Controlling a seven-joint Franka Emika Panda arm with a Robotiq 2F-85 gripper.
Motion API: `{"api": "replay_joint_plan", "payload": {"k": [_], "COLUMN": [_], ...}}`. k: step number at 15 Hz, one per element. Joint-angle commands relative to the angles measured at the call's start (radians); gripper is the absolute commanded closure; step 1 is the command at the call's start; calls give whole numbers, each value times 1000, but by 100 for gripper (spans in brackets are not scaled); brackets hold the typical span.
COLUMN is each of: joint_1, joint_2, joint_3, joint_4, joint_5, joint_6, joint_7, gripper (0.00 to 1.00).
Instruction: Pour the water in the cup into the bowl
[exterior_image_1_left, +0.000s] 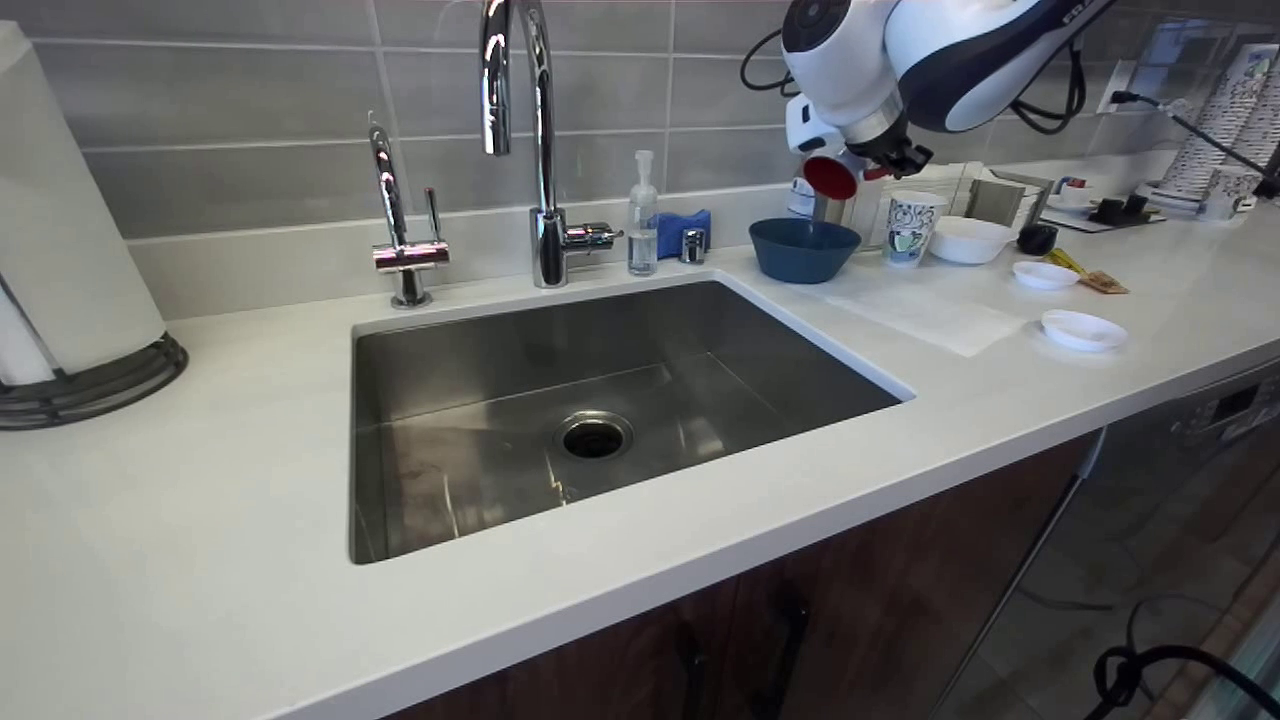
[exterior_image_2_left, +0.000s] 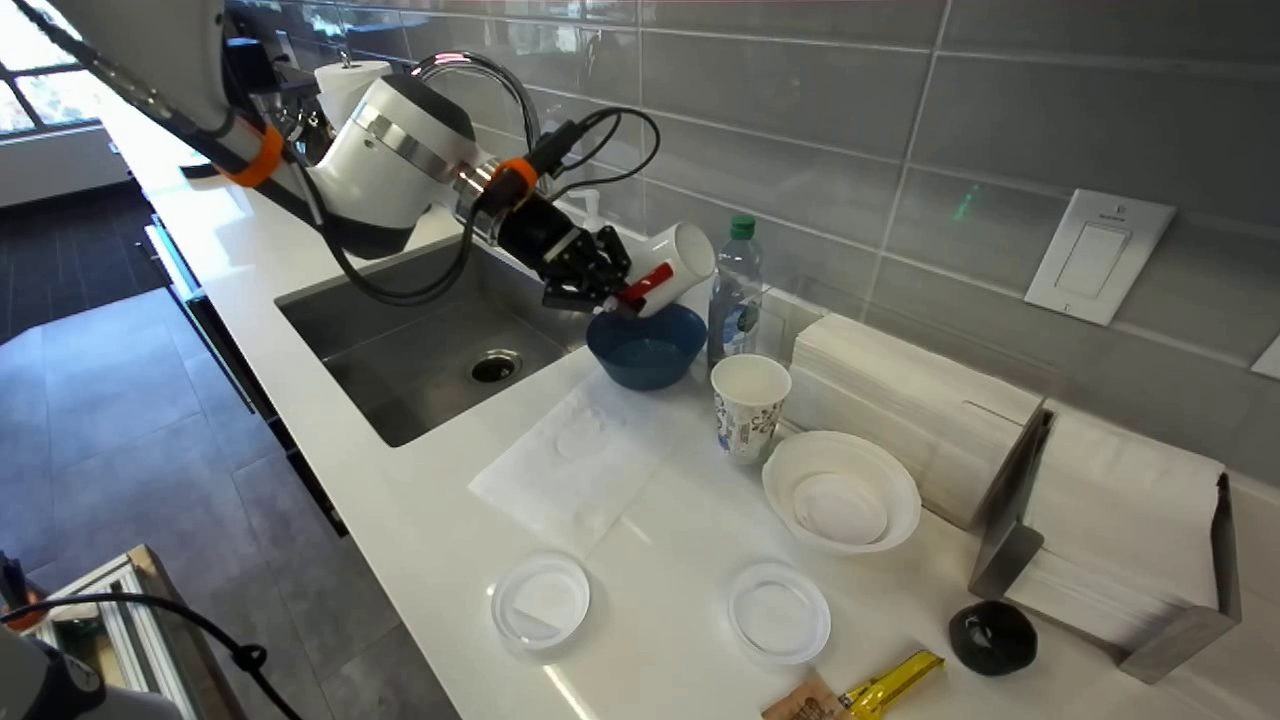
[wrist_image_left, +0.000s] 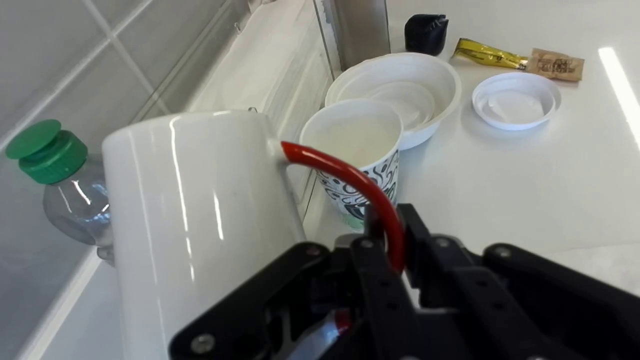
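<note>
Above the blue bowl (exterior_image_2_left: 645, 374) hangs a tilted mug (exterior_image_2_left: 680, 260).

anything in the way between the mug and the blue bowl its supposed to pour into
Nothing visible. The gripper holds the mug by its red handle, tilted above the blue bowl, and an exterior view shows an open gap between them. The paper cup and green-capped bottle stand beside the bowl, not between.

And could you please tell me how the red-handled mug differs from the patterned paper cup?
The red-handled mug is tilted, its handle gripped by the tool; the patterned paper cup stands upright on the counter. The mug is red inside, the paper cup pale. The mug has a handle, while none shows on the paper cup. Both have round mouths.
</note>
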Motion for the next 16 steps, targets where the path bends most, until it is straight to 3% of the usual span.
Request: {"api": "replay_joint_plan", "payload": {"k": [1,8,16], "joint_1": [-1,-44,-86], "joint_2": [-11,-99,-320], "joint_3": [9,5,-31], "joint_4": [-1,-60,-254], "joint_5": [-30,53,197], "joint_6": [-15,71,246], "joint_7": [29,-4,-82], "gripper": [97,97,97]}}
